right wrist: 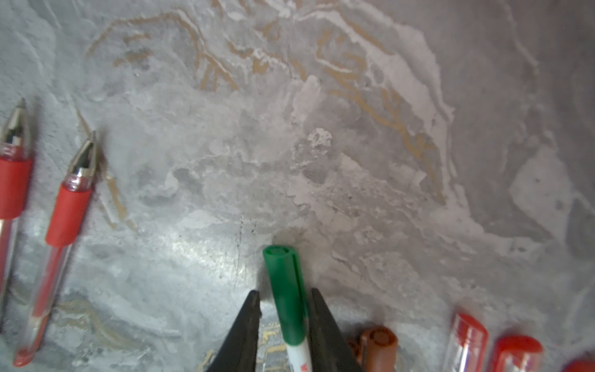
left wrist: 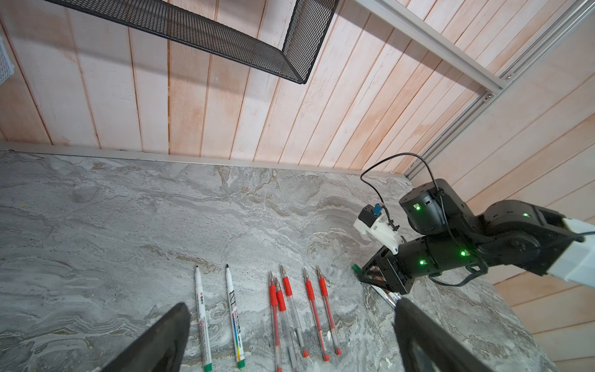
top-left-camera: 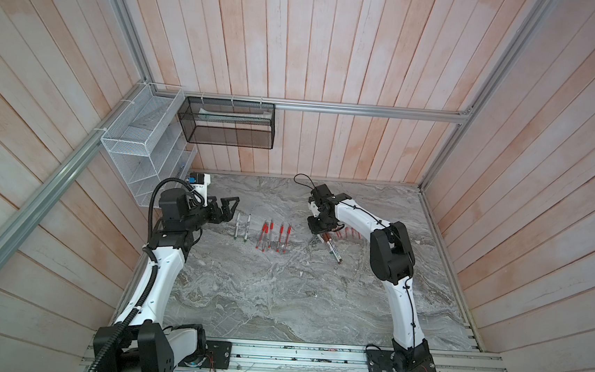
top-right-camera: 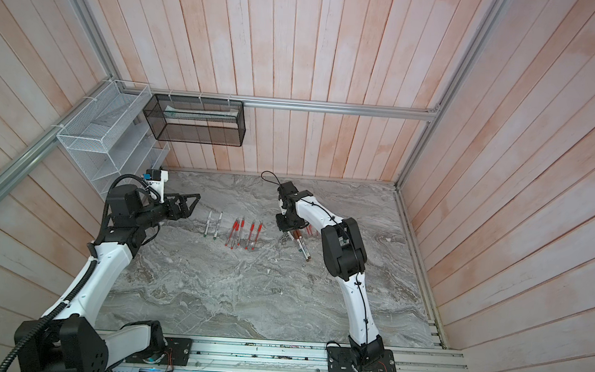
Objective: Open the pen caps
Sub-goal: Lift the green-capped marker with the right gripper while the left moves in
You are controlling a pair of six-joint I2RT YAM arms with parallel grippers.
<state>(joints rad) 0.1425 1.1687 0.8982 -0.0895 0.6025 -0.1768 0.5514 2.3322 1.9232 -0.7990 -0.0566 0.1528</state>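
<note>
Uncapped red pens (left wrist: 309, 290) lie in a row on the bench (top-left-camera: 279, 301). Left gripper (top-left-camera: 233, 211): spread wide, empty, to one side of the row; right gripper (right wrist: 283, 291): to its other side, jaws narrowed about the green cap (right wrist: 285, 277) still on its white pen; firm clamping cannot be told; brown-capped white pens (right wrist: 381, 341) and loose red caps (right wrist: 467, 338) lie farther from the row.
</note>
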